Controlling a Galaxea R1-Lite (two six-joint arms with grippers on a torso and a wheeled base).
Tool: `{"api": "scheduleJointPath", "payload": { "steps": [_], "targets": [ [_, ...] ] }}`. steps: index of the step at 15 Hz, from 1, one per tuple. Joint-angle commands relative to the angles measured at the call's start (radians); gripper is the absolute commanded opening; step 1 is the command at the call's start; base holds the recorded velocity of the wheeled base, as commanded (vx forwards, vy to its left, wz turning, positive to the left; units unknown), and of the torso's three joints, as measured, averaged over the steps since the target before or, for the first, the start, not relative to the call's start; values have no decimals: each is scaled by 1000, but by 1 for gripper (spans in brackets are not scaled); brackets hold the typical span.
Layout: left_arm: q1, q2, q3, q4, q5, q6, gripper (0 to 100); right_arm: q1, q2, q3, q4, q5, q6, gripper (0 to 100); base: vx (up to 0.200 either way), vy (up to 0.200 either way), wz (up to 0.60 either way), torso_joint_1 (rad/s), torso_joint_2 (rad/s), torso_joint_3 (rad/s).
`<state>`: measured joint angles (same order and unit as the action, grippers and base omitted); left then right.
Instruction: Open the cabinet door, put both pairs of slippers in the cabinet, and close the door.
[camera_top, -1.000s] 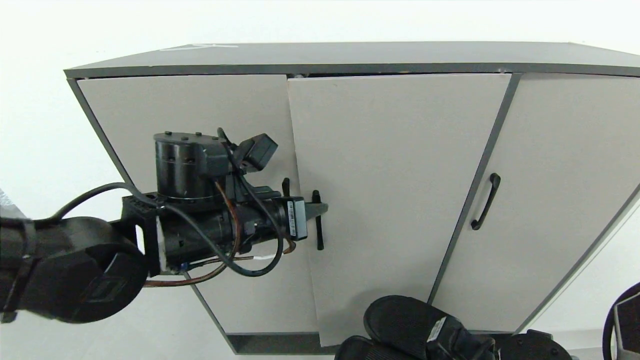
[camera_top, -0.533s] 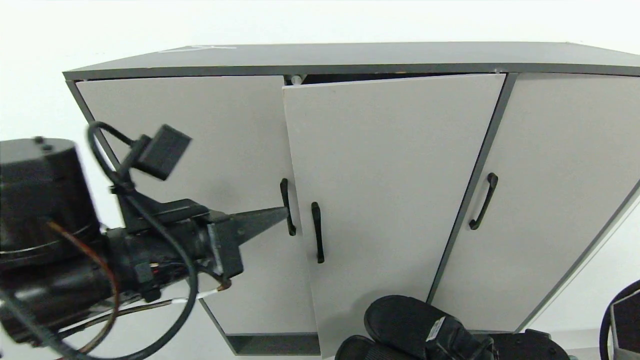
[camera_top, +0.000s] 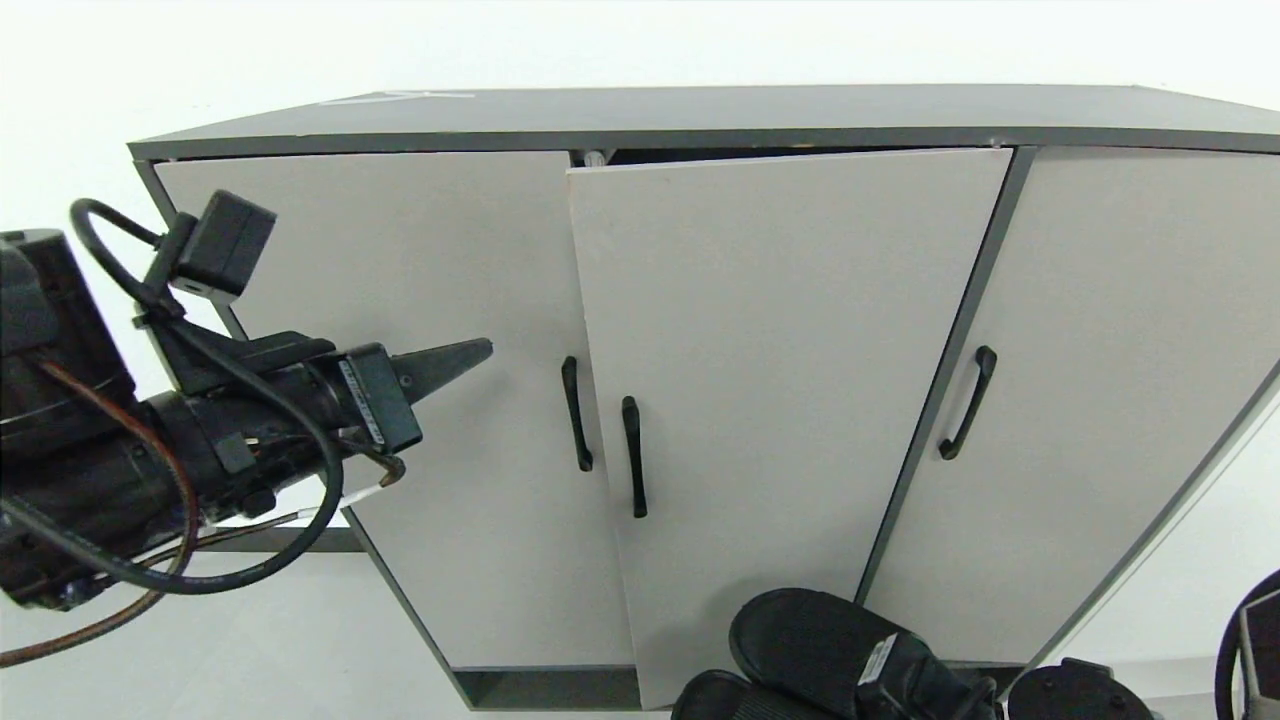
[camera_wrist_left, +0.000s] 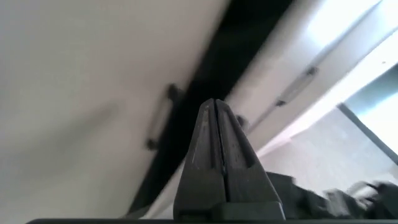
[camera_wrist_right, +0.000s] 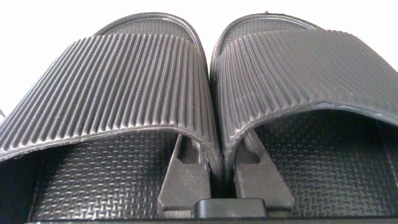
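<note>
Up close, the left gripper (camera_top: 478, 351) hangs in front of the cabinet (camera_top: 700, 108), level with its left door (camera_top: 420, 250) and near but clear of the handles (camera_top: 632, 455). Its two tapered metal fingers are pressed flat together with nothing between them. The middle door (camera_top: 800, 400) stands slightly ajar: its handle edge sits proud of the left door and a dark gap shows along its top, so opening looks begun but not finished.

Low in front of the cabinet, the right gripper (camera_wrist_right: 217, 155) has hold of a pair of slippers (camera_wrist_right: 143, 81). One finger goes under each strap, and together they pinch the adjoining strap edges, probably so both carry as one. The slippers are black and rubbery-looking, with ribbed arched straps and diamond-patterned footbeds. The doors are flat, matt, pale panels with slim black bar handles, and the cabinet's frame is dark grey.
</note>
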<state>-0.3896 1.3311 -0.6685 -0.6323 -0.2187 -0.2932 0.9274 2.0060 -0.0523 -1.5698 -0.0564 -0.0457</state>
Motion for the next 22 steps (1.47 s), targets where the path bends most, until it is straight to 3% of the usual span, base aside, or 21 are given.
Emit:
{"api": "scheduleJointPath", "payload": {
  "steps": [1, 3, 6, 9, 13, 20, 22],
  "targets": [
    [20, 92, -8, -36, -4, -3, 0, 1, -4, 0, -1, 1, 0, 0, 0, 0, 0, 0, 0, 0],
    [20, 131, -16, -63, -65, -3, 0, 4, 2, 2, -1, 1, -5, 0, 0, 0, 0, 0, 0, 0],
    [18, 189, -23, -93, -94, -3, 0, 4, 5, 6, -1, 1, -5, 0, 0, 0, 0, 0, 0, 0],
    [18, 277, -45, -187, -97, -4, 0, 4, 5, 11, -1, 1, -5, 0, 0, 0, 0, 0, 0, 0],
    [-6, 356, -103, -233, -106, 0, 0, 7, 5, 22, -1, 4, -3, 0, 0, 0, 0, 0, 0, 0],
    [-45, 401, -168, -230, -106, 0, 0, 14, -1, 22, -1, 9, 0, 0, 0, 0, 0, 0, 0, 0],
    [-64, 405, -172, -230, -106, 0, 0, 54, -62, 48, -1, 90, 10, 0, 0, 0, 0, 0, 0, 0]
  ]
}}
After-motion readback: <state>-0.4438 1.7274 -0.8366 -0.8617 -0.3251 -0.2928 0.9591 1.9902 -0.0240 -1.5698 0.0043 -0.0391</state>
